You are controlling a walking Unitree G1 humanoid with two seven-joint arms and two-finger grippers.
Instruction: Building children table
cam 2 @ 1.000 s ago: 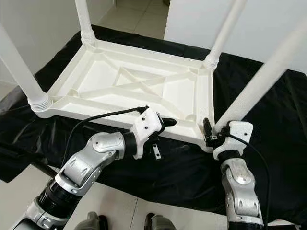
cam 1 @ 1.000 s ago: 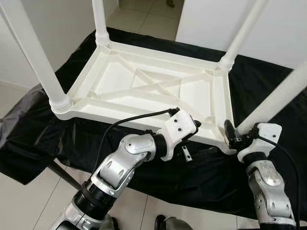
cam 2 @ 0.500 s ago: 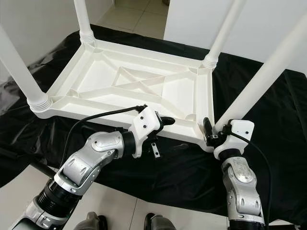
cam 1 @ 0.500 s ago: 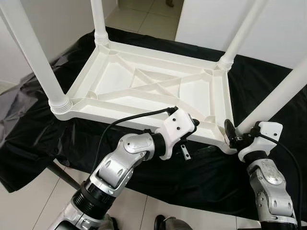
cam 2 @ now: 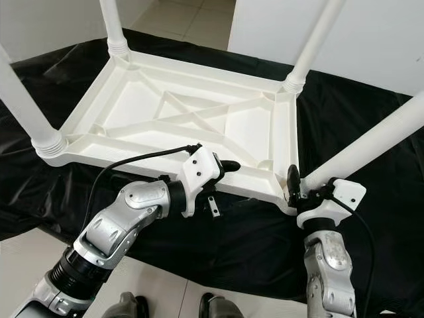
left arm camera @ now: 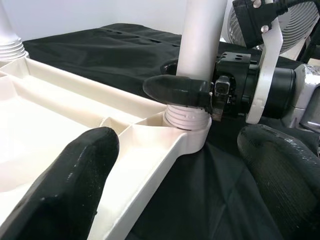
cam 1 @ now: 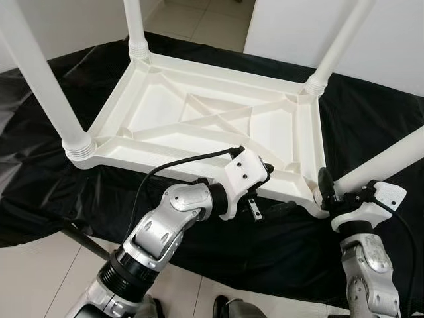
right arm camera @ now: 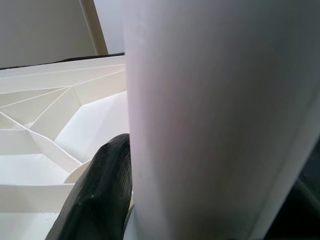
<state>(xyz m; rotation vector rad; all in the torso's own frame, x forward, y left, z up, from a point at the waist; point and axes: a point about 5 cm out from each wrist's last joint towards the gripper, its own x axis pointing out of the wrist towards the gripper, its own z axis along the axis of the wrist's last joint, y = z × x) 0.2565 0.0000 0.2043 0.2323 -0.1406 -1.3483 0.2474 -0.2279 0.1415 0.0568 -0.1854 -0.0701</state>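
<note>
A white plastic children's table point(cam 1: 199, 119) lies upside down on a black cloth, with its legs pointing up. My right gripper point(cam 1: 329, 187) is shut on the near right leg point(cam 1: 391, 158) just above its ribbed socket at the table's corner. In the right wrist view that leg point(right arm camera: 215, 120) stands close against one black finger point(right arm camera: 100, 195). My left gripper point(cam 2: 224, 177) is open over the near rim, left of that corner. The left wrist view has the rim point(left arm camera: 150, 165) running between its spread fingers point(left arm camera: 75, 175), with the right gripper's finger point(left arm camera: 177, 90) against the leg point(left arm camera: 202, 45).
The black cloth point(cam 1: 53, 185) covers a low surface and hangs over its near edge. Tiled floor point(cam 1: 40, 278) lies in front, and white walls point(cam 1: 397, 40) stand behind. A fan point(left arm camera: 295, 25) stands beyond the right arm. The other three legs rise around the tabletop.
The near right leg now leans lower toward the right, and my right wrist has swung right with it. The cloth has shifted a little. The left gripper stays at the rim.
</note>
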